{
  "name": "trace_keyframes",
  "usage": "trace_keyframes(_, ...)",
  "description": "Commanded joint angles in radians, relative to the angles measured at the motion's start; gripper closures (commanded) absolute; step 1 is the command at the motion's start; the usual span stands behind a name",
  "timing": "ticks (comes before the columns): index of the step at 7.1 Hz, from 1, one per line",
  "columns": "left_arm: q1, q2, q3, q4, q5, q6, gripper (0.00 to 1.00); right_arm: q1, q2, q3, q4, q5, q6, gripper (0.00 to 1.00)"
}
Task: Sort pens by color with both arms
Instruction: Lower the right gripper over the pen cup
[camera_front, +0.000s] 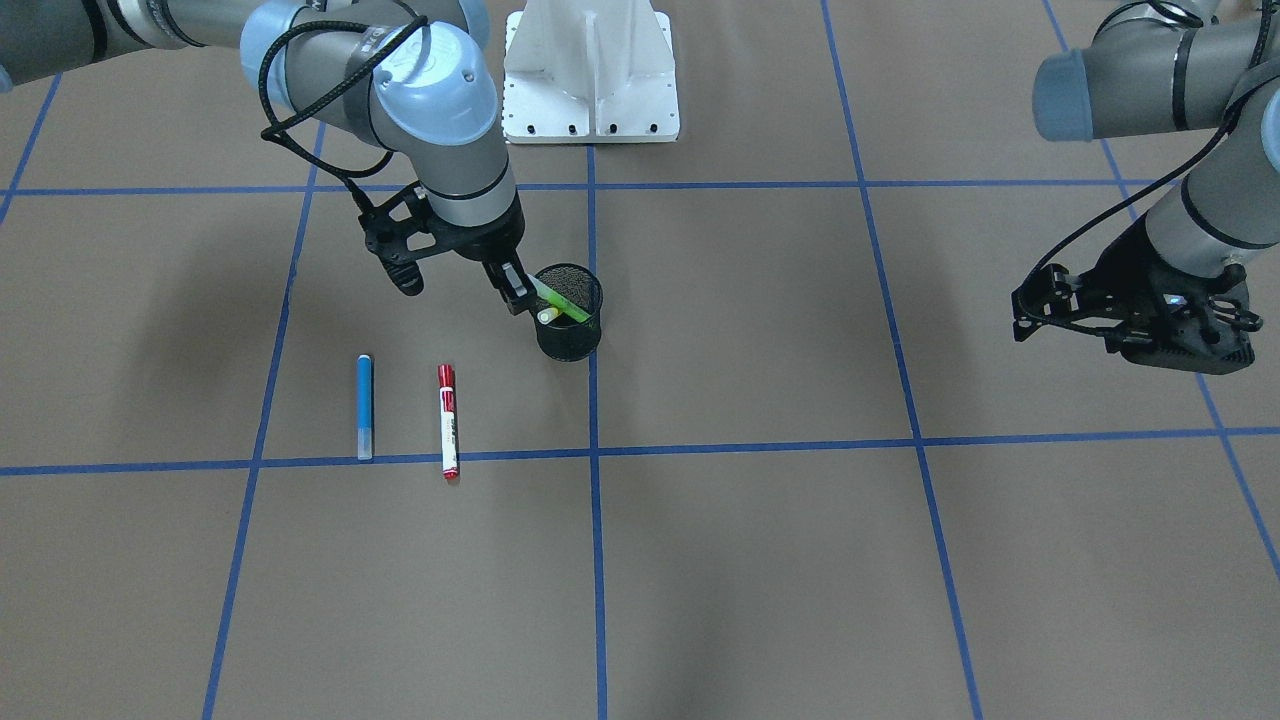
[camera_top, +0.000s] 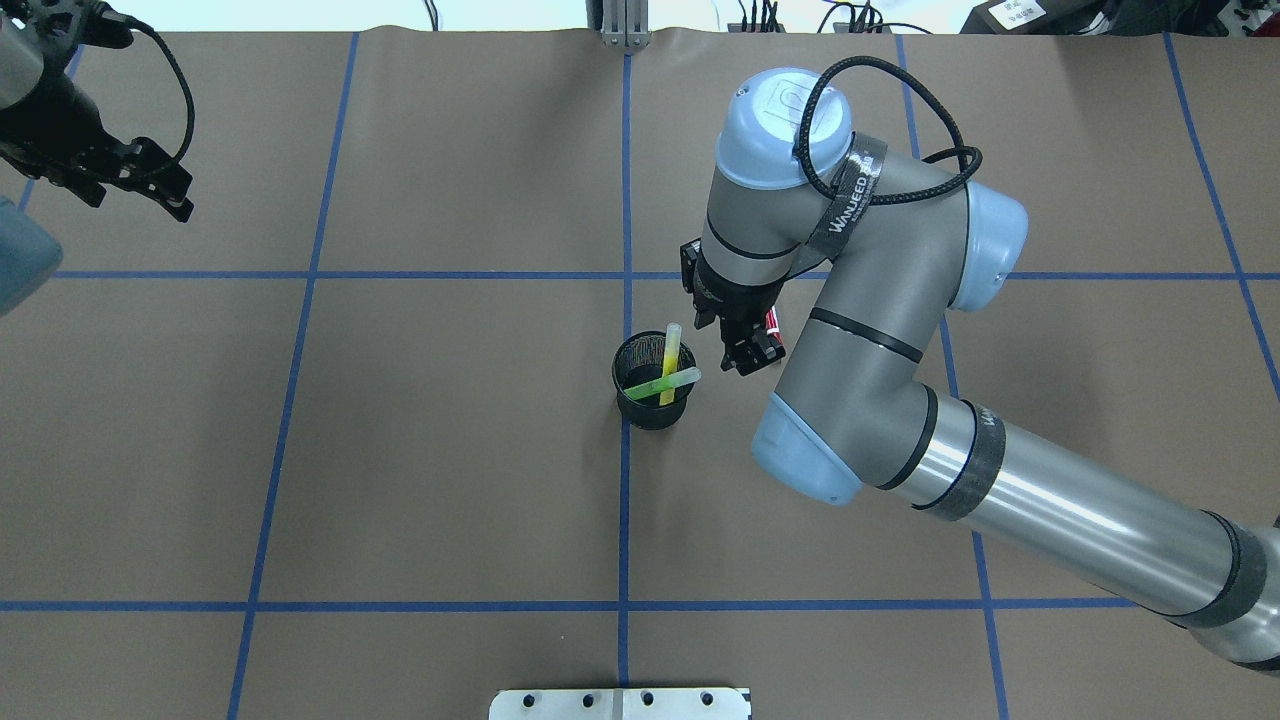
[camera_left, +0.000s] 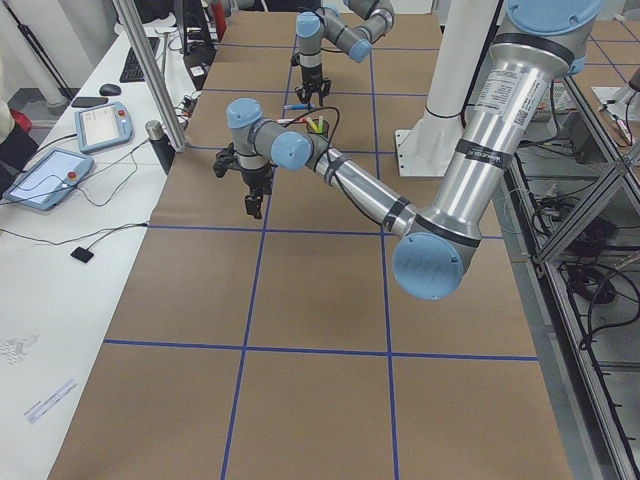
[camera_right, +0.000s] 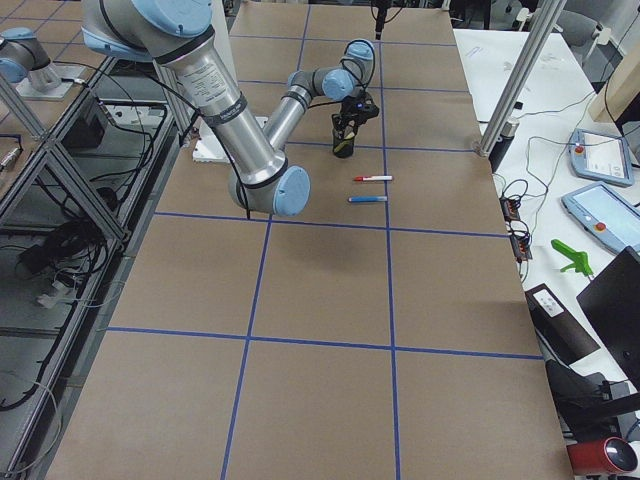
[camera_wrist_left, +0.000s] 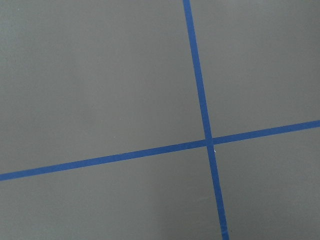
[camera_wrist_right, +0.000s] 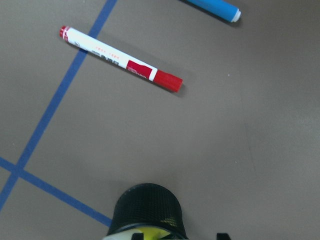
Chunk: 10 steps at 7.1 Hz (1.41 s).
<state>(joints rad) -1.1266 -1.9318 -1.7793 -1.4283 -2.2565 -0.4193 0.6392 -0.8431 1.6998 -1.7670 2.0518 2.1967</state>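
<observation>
The right gripper (camera_front: 458, 285) is hanging partly open beside the black mesh cup (camera_front: 570, 345) — the lime green pen (camera_front: 560, 300) and yellow pen (camera_front: 548, 315) are leaning inside, probably grouped — while the blue pen (camera_front: 364, 405) and red-capped pen (camera_front: 448, 420) are lying outside.

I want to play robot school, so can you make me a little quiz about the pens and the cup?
1. True or false: the blue pen is inside the black mesh cup.
2. How many pens are in the cup, and which colours are they?
3. Which pen lying on the table is nearest the cup? A) blue B) red C) yellow

Key:
1. False. It lies flat on the table.
2. Two: the green pen and the yellow pen.
3. B, the red pen.
</observation>
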Motion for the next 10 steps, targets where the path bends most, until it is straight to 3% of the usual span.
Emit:
trace_keyframes(1,-0.001,-0.006,0.006,0.0,0.0,0.007,0.01,0.005,-0.01,-0.017,-0.002,0.005,0.096,0.42)
trace_keyframes(10,-0.004,-0.033,0.023,0.0,0.003,0.005,0.01,-0.038,0.018,-0.029,0.006,0.025,0.144,0.45)
